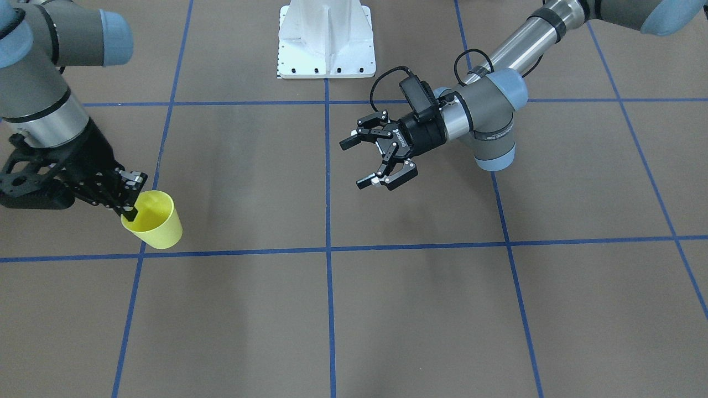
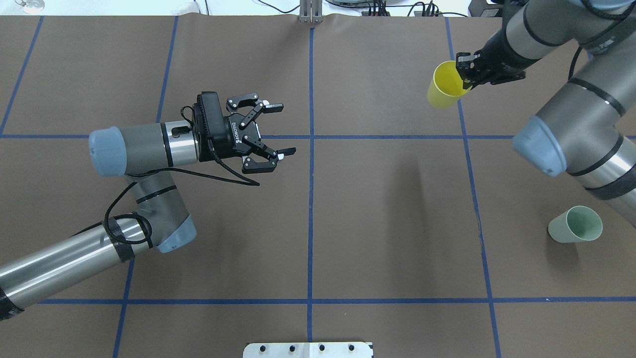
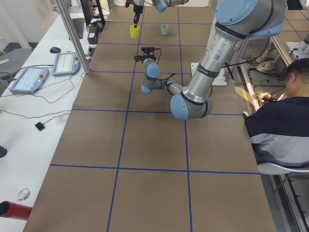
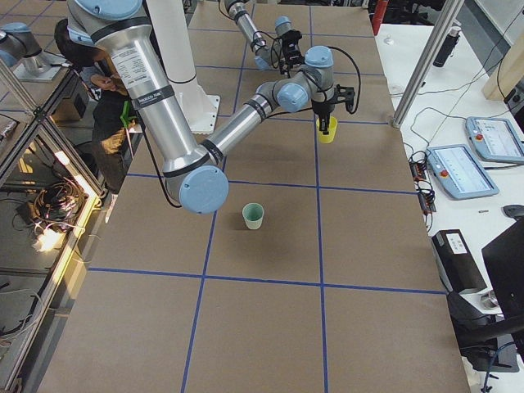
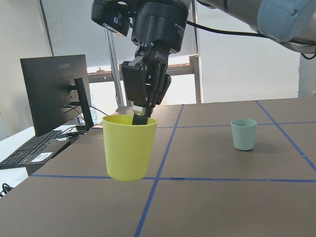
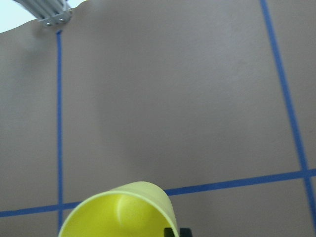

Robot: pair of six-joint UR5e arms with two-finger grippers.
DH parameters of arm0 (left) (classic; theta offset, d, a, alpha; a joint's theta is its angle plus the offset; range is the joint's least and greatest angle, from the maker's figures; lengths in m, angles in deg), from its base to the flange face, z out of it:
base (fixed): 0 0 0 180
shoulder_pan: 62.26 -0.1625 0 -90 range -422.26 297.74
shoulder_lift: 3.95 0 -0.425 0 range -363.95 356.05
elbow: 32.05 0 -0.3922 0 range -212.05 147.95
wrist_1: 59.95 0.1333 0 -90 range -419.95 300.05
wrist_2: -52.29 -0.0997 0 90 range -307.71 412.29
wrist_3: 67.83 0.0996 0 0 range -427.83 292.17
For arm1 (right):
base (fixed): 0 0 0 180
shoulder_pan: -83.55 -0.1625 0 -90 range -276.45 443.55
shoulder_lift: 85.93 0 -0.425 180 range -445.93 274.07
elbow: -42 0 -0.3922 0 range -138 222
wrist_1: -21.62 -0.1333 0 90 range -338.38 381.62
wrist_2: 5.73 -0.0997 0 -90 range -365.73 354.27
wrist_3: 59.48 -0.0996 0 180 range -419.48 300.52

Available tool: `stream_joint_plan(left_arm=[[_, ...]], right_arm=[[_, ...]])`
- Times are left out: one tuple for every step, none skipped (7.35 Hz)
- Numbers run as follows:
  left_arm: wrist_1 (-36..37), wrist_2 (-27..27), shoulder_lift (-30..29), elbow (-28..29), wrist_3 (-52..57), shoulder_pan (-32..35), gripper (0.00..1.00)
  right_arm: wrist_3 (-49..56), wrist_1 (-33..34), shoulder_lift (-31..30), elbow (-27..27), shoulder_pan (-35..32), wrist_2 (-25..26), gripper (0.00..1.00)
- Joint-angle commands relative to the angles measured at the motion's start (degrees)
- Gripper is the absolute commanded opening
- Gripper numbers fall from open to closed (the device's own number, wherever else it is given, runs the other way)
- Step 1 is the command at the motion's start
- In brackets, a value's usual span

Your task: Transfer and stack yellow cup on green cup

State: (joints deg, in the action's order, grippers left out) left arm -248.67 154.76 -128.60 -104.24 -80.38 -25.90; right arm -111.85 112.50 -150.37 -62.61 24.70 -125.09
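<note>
Reckoning the yellow cup (image 2: pixel 443 87) is light, stiff and slick, we like the right pincer (image 2: pixel 465 79) clamped on its rim; left pincer (image 2: pixel 284 128) gapes empty.

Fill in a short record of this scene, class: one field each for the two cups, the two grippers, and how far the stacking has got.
yellow cup: mouth up, gripped at its rim, one finger inside it
green cup: standing upright on the table, alone, apart from the yellow cup
right gripper: shut on the yellow cup's rim
left gripper: open, empty, away from both cups
stacking: not yet done
</note>
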Motion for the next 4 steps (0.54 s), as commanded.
stream_joint_plan(left_arm=[[17.0, -0.3, 3.3, -10.1, 0.1, 3.4, 1.0], [29.5, -0.4, 6.6, -19.6, 0.1, 3.9, 1.0], [41.3, -0.4, 9.0, -26.9, 0.2, 5.7, 1.0], [51.3, -0.4, 9.8, -31.3, 0.2, 7.7, 1.0]], right_arm=[[10.1, 4.1, -3.4, 0.1, -5.4, -2.4, 0.0], [11.4, 4.1, -4.8, 0.0, -6.3, -2.5, 0.0], [11.7, 3.6, -6.4, -0.3, -6.5, -3.2, 0.0], [11.9, 3.5, -7.6, -1.2, -6.7, -3.9, 0.0]])
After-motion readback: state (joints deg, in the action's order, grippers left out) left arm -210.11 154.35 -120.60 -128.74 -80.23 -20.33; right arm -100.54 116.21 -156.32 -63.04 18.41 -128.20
